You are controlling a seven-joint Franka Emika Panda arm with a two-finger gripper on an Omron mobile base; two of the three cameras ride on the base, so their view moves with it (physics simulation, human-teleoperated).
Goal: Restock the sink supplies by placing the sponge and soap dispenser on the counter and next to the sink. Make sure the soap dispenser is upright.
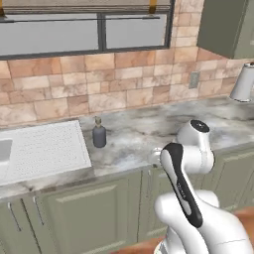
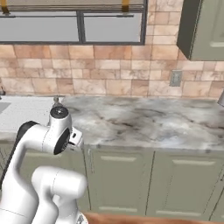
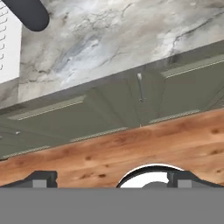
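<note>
One long counter (image 1: 149, 134) of grey-veined marble runs ahead of the claw, over green cabinets (image 1: 89, 208) whose doors lie straight in front of it in the hand view. Beyond the counter, on the far side from the claw, rises a tiled wall (image 1: 74, 84) of tan and pink brick with a window (image 1: 84, 30) above. A wooden floor (image 3: 131, 144) lies just past the claw, between it and the cabinet fronts. The sink (image 1: 2, 151) is well off to the claw's left, with its ribbed white drainboard (image 1: 42, 149) on the nearer side. The soap dispenser (image 1: 99, 133), a dark grey bottle with a narrow pump top, stands upright on the marble just beside the drainboard's edge, ahead of the claw and to its left, well apart from it. The claw (image 3: 111, 179) hangs above counter height in front of the cabinets with its two dark tips spread as wide as they go, and nothing lies between them.
</note>
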